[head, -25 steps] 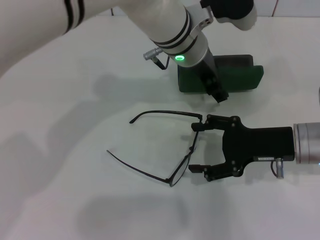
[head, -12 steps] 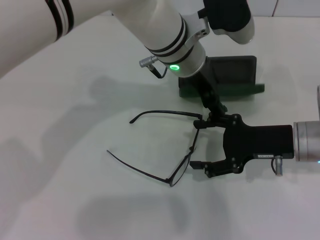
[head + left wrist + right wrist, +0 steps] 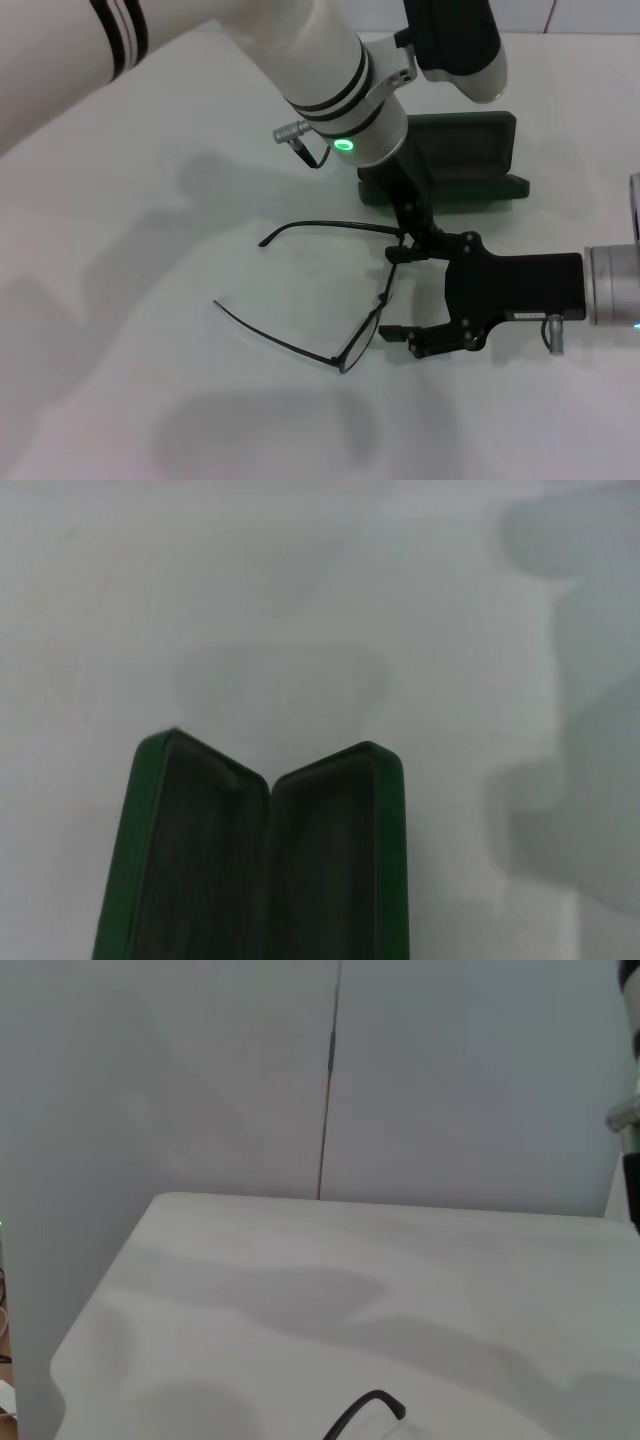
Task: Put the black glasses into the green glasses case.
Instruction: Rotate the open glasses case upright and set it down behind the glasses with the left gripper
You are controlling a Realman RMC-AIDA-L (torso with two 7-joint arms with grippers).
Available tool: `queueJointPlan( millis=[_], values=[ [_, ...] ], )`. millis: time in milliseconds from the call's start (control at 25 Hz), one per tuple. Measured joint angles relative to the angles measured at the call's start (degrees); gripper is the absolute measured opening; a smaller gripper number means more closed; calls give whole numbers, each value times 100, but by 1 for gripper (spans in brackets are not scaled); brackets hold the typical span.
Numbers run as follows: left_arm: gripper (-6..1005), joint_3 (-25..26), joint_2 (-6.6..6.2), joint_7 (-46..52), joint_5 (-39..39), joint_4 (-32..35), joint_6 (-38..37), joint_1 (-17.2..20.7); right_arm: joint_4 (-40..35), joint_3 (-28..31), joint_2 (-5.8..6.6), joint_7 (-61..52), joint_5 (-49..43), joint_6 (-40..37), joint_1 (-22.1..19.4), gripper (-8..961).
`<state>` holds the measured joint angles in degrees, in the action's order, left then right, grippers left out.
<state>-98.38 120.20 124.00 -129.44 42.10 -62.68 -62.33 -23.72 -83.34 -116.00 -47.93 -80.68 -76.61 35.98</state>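
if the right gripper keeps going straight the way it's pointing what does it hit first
Most likely the black glasses. The right gripper is open and points toward the robot's left, its fingertips already bracketing the lens front on the table. Height above the frame is hard to judge.

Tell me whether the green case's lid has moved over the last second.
Yes. The green glasses case has swung open: its near half has tipped down, toward the unmoved black glasses.

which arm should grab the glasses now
Probably the right. Its gripper hovers low over the table with open fingers either side of the black glasses front. The left gripper hangs by the open green glasses case, nearer the case.
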Motion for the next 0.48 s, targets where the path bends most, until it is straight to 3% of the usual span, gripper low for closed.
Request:
queueJointPlan(
  millis=[360, 480],
  values=[
    [777, 62, -26, -85, 106, 5, -456, -72, 7, -41, -22, -2, -15, -43, -12, 881],
    [777, 323, -36, -201, 102, 63, -599, -43, -3, -79, -24, -1, 57, -47, -12, 881]
  ],
)
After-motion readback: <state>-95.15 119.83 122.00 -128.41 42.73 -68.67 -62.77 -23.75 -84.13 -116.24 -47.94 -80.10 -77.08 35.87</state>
